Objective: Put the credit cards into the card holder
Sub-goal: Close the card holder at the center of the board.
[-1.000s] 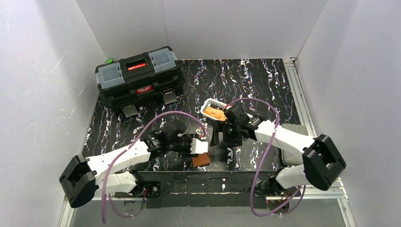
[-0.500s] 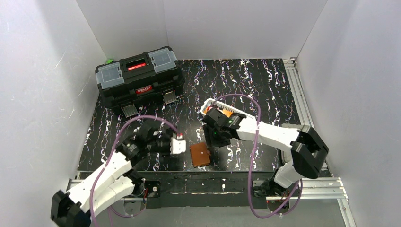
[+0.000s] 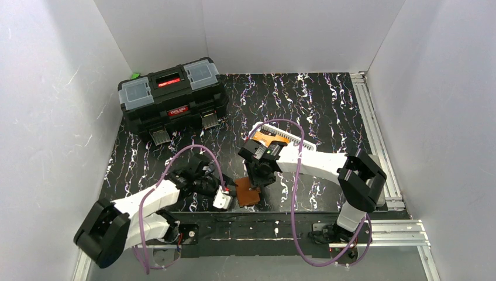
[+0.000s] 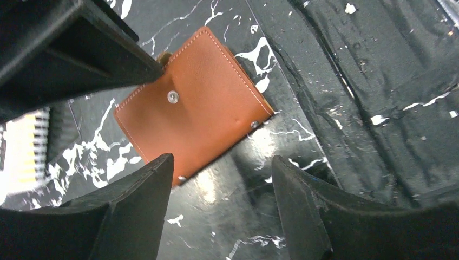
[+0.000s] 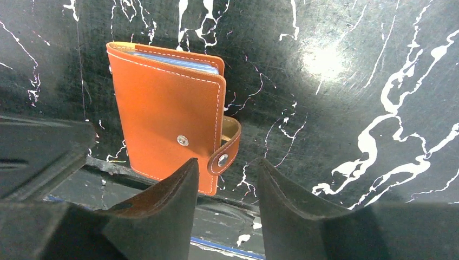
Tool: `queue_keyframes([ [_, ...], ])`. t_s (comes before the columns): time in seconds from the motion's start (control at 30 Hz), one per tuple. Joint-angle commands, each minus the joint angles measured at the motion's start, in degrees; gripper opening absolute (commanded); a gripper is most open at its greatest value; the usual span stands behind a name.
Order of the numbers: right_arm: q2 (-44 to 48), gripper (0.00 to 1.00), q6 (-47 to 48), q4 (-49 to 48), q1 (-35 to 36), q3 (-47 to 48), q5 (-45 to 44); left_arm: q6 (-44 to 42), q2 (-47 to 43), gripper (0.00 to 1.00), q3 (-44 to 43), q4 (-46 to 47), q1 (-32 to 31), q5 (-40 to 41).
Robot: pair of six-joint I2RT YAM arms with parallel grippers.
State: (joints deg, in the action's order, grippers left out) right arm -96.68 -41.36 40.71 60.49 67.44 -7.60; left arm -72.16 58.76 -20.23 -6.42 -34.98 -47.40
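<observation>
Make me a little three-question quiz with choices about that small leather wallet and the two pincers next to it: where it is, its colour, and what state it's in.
1. Where is the card holder?
A. leaning on the back wall
B. on the table near its front edge, between the left pincer and the right pincer
C. lifted in the air

2. What colour is it?
A. green
B. white
C. orange-brown

3. What state is it in?
A. folded shut, lying flat
B. spread wide open
C. torn in two

Answers:
1 B: the top view shows it lying on the dark marbled surface with a pincer on either side.
2 C: both wrist views show orange-brown leather with pale stitching.
3 A: the cover is closed over the sleeves, and both pincers stand open, neither gripping it.
</observation>
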Motion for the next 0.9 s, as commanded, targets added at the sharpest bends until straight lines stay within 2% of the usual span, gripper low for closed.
queue_keyframes([
  [0.0,-0.3,0.49,0.7,1.1,0.2,2.4,-1.0,-12.9,6.4,0.63,-4.7,-0.2,0.2,-7.8],
  [0.17,-0.5,0.39,1.0,0.3,0.2,2.0,-0.2,-15.5,10.5,0.62,-5.8,0.2,-0.8,-7.6],
  [0.63,-2.4,0.38,2.3,-0.1,0.2,2.7,2.0,-18.1,16.4,0.65,-6.9,-0.7,-4.5,-1.9],
  [0.87,-1.9,0.38,2.5,0.2,0.2,3.1,1.6,-17.9,18.0,0.58,-8.4,-4.2,-6.4,0.8],
])
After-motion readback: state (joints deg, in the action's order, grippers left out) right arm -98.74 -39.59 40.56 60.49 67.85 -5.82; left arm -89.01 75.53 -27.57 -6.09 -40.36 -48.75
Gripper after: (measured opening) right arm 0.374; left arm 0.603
